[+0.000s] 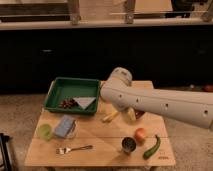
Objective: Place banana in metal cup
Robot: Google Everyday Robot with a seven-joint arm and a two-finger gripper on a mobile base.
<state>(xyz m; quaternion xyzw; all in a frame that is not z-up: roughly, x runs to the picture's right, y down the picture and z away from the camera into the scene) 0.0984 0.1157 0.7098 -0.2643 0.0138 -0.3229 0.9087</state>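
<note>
Beyond the metal cup [129, 145], the gripper [129, 114] hovers beside the banana [110, 117]. Whether its jaws are open cannot be told. A misaimed pinch could knock the banana away.

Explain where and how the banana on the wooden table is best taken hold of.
Probably grip the banana across its slim middle, from above, jaws spanning its narrow width: it lies flat and diagonal on the table. The gripper hangs beside it, under the arm.
</note>
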